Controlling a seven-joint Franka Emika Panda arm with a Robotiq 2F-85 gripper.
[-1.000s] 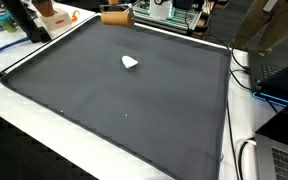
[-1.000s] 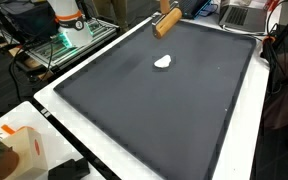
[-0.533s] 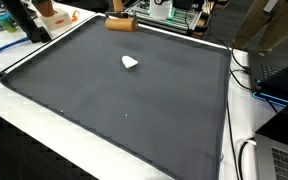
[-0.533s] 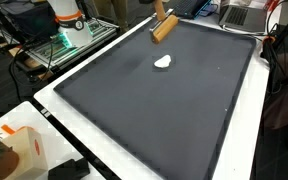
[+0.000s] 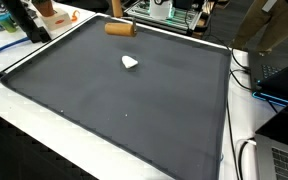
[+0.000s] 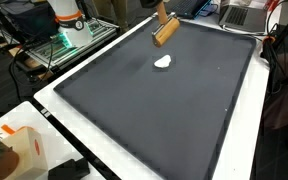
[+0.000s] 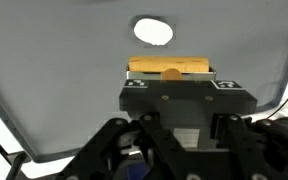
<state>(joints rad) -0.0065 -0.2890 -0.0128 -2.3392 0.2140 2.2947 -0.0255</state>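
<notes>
1. Wooden cylinder [image 5: 121,28] dwarfed by the biggest thing in shot: dark mat [image 5: 134,110] filling most of both exterior views, laid on a white table [image 5: 34,125] seen as a pale border at lower left.
2. Next in size, the gripper [image 7: 171,78], crowding the lower half of the wrist view and all but cropped off at the top edge of both exterior views. Clamped tight on the wooden cylinder's handle.
3. Wooden cylinder itself at upper middle of the frame in both exterior views, tilted in one [image 6: 166,32], over the mat's far edge. Apparently lifted clear of the surface, though contact hard to rule out. Shown in the wrist view [image 7: 149,67] as a tan bar lying crosswise just above the gripper body. Judged stiff, light and sturdy, with smooth faces prone to slipping. Best pinched by its handle, much as now. Lower in the frame than a second ago, and nearer the white lump.
4. Smallest, the white lump [image 5: 130,62], lying on the mat below the cylinder in both exterior views and at upper middle of the wrist view [image 7: 153,31], apart from the cylinder. Unmoved since the earlier frames. Too small to identify.
</notes>
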